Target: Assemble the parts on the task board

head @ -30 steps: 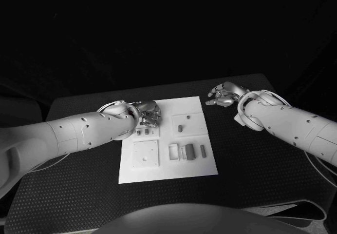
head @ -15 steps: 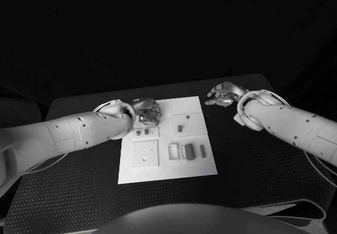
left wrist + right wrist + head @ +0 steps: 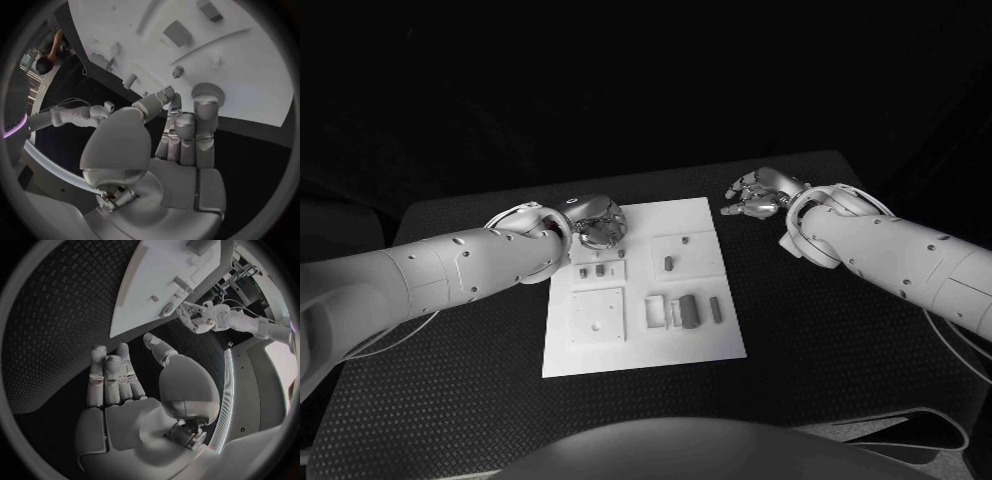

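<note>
The white task board lies in the middle of the black table. Grey parts sit on it: two small pegs, an oblong piece and several blocks. My left hand hovers over the board's far left corner. In the left wrist view, the left hand has its thumb pressed against closed fingers, and no part shows between them; the board is beyond. My right hand hangs over the table off the board's far right corner. The right hand has straight fingers held close together and is empty.
Black textured table surrounds the board on all sides, with wide room to its right. A raised square plate with a hole sits at the board's near left.
My left hand has drawn back slightly toward the board's far edge. The right hand has stayed still.
</note>
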`<state>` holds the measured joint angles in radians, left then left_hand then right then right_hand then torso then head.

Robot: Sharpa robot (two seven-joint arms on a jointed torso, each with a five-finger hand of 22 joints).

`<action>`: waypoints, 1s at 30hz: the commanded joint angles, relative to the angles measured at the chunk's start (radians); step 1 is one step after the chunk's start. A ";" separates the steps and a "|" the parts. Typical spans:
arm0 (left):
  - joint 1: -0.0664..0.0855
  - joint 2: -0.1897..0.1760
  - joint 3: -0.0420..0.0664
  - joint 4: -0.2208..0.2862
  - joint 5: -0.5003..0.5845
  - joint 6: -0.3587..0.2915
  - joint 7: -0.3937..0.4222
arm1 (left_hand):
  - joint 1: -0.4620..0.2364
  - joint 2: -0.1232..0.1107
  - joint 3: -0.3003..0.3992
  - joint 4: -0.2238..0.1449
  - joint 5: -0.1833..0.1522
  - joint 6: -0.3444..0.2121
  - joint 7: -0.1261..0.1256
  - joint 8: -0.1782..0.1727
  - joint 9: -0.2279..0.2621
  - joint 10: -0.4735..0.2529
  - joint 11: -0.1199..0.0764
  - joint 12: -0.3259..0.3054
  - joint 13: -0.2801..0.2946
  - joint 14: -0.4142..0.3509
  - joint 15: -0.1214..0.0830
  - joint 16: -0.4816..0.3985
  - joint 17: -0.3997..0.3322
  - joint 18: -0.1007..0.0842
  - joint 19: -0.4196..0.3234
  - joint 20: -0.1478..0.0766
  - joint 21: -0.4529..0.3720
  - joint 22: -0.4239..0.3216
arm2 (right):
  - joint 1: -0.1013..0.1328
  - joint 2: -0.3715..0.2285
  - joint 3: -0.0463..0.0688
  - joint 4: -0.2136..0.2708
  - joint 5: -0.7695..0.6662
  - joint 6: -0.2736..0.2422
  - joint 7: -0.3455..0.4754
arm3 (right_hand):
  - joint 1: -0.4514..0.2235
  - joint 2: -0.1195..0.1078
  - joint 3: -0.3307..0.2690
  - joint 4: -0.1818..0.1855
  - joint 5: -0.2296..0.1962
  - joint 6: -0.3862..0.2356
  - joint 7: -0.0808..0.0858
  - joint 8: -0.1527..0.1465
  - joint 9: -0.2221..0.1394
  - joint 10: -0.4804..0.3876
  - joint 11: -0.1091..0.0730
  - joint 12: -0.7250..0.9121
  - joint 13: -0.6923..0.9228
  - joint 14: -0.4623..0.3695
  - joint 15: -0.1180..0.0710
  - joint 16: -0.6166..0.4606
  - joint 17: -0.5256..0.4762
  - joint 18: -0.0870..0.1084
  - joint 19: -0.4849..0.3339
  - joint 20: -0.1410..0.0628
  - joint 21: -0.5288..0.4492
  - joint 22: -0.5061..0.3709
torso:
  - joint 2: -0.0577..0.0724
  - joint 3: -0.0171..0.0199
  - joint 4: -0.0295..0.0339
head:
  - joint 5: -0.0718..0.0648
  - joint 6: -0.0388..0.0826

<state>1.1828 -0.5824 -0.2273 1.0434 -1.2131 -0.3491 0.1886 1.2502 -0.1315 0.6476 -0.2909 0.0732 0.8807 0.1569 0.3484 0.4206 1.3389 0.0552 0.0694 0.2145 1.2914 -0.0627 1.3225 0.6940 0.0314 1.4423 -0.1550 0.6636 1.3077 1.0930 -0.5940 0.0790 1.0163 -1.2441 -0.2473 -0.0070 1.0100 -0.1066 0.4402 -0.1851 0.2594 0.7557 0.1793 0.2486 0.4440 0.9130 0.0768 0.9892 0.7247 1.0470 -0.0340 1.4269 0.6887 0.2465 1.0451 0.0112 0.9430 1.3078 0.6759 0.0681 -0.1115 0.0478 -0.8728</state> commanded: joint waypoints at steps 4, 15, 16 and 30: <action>0.000 -0.010 0.000 0.011 0.030 -0.011 0.044 | -0.012 -0.015 -0.008 0.001 0.001 -0.001 0.007 0.006 -0.001 -0.041 0.005 -0.008 -0.008 -0.015 0.009 -0.008 0.003 0.147 -0.005 -0.001 -0.002 0.013 | -0.001 -0.001 0.000 0.002 -0.007 0.011 0.008 | -0.009 0.001 0.000 0.001 -0.001 0.004 0.009 0.005 -0.001 -0.008 -0.002 0.005 -0.002 -0.005 0.000 -0.003 -0.001 0.015 -0.002 -0.006 -0.003 0.016 | 0.000 -0.0008 0.0005 | 0.002 0.000; 0.000 -0.004 -0.005 0.025 -0.204 0.024 0.000 | -0.103 -0.066 -0.131 0.001 0.047 0.030 -0.003 0.024 0.005 -0.178 0.042 -0.008 -0.030 -0.093 0.045 -0.017 0.014 0.178 -0.068 0.034 -0.024 0.017 | -0.001 -0.002 0.000 0.003 -0.007 0.012 0.008 | -0.009 0.001 0.000 0.001 -0.001 0.004 0.009 0.005 -0.001 -0.008 -0.002 0.005 -0.002 -0.005 0.000 -0.003 -0.001 0.015 -0.002 -0.006 -0.003 0.016 | 0.000 -0.0009 0.0005 | 0.002 0.000; 0.000 -0.001 -0.005 0.025 -0.229 0.027 -0.009 | -0.103 -0.070 -0.136 0.001 0.045 0.029 -0.003 0.022 0.004 -0.193 0.047 -0.008 -0.033 -0.103 0.050 -0.019 0.014 0.180 -0.076 0.039 -0.029 0.016 | -0.001 -0.002 0.000 0.003 -0.007 0.012 0.008 | -0.009 0.001 0.000 0.001 -0.001 0.004 0.009 0.005 -0.001 -0.008 -0.002 0.005 -0.002 -0.005 0.000 -0.003 -0.001 0.015 -0.002 -0.006 -0.003 0.016 | 0.000 -0.0011 0.0007 | 0.002 0.000; -0.009 0.031 -0.008 0.009 -0.334 0.022 -0.081 | -0.089 -0.087 -0.125 0.005 0.056 0.023 0.002 0.010 -0.004 -0.231 0.063 0.011 -0.042 -0.144 0.067 -0.022 0.007 0.191 -0.103 0.063 -0.054 0.013 | -0.001 0.001 0.000 0.002 -0.007 0.013 0.009 | -0.009 0.001 0.000 0.001 -0.001 0.004 0.008 0.005 -0.001 -0.008 -0.002 0.006 -0.002 -0.006 0.000 -0.003 -0.001 0.015 -0.002 -0.006 -0.003 0.016 | 0.000 0.0002 -0.0004 | 0.003 0.000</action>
<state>1.1756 -0.5550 -0.2358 1.0523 -1.4970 -0.3324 0.1430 1.1503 -0.2209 0.5180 -0.2854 0.1229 0.9029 0.1540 0.3592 0.4173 1.0998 0.1186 0.0753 0.1713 1.1484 0.0091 1.3011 0.7023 0.0525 1.3416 -0.0912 0.6127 1.3078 1.0928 -0.5946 0.0790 1.0169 -1.2441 -0.2464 -0.0070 1.0100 -0.1066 0.4402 -0.1851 0.2594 0.7577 0.1772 0.2486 0.4440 0.9130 0.0768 0.9892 0.7238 1.0485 -0.0325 1.4269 0.6887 0.2464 1.0434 0.0129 0.9430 1.3078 0.6761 0.0681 -0.1118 0.0516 -0.8728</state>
